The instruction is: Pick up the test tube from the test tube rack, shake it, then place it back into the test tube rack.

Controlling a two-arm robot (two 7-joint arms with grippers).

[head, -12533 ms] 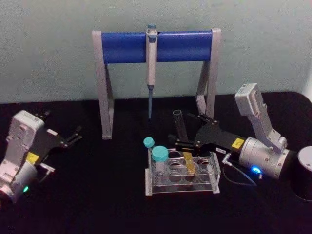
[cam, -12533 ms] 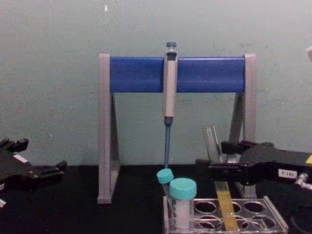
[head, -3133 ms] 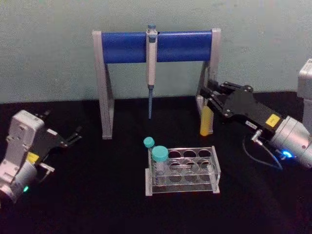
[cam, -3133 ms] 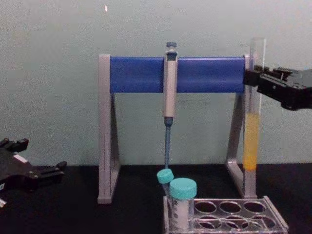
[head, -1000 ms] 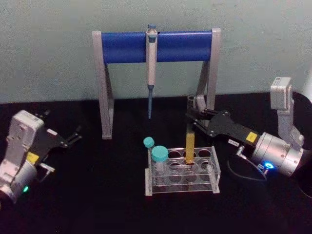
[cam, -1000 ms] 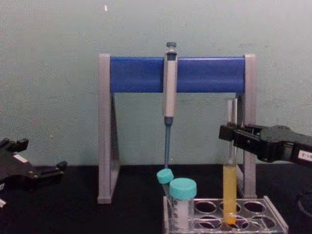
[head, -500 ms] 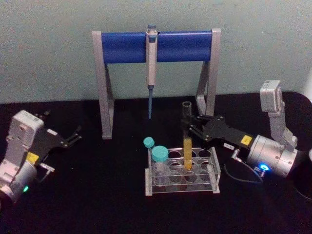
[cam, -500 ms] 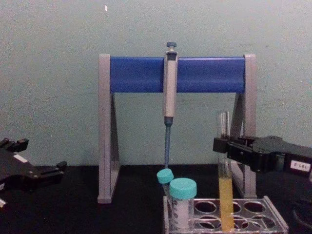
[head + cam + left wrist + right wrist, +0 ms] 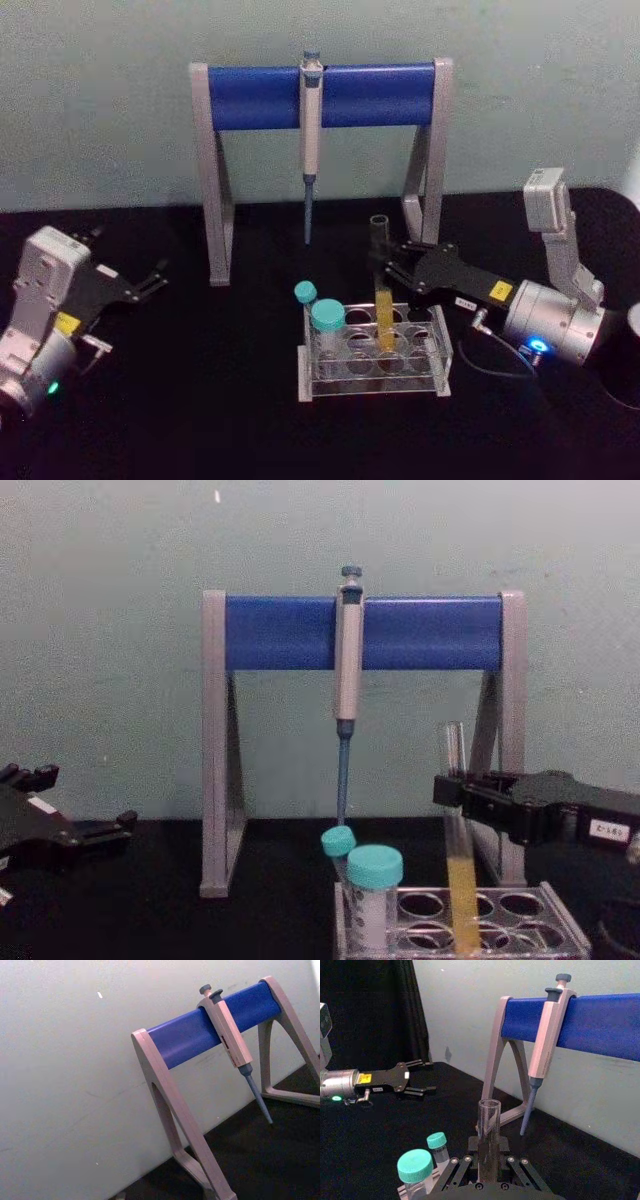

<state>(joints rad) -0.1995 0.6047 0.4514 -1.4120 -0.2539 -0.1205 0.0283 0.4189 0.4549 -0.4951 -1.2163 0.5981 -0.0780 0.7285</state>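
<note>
The test tube (image 9: 383,292), clear glass with yellow liquid in its lower half, stands with its lower end inside a middle hole of the clear test tube rack (image 9: 441,352). It leans a little. My right gripper (image 9: 384,262) is shut on the glass above the liquid. From the chest the test tube (image 9: 461,878) dips into the rack (image 9: 560,930) with the right gripper (image 9: 453,792) around its upper part. The right wrist view looks down on the tube's open mouth (image 9: 489,1132) between the fingers. My left gripper (image 9: 150,278) stays parked at the far left, open and holding nothing.
Two teal-capped tubes (image 9: 326,322) stand at the rack's left end. Behind the rack stands the blue-and-grey pipette stand (image 9: 320,95) with a pipette (image 9: 311,130) hanging from it. A dark cylinder (image 9: 628,350) sits at the right edge.
The right gripper has come down and slightly left with the test tube, which now sits deeper in the rack hole. The left arm has not moved.
</note>
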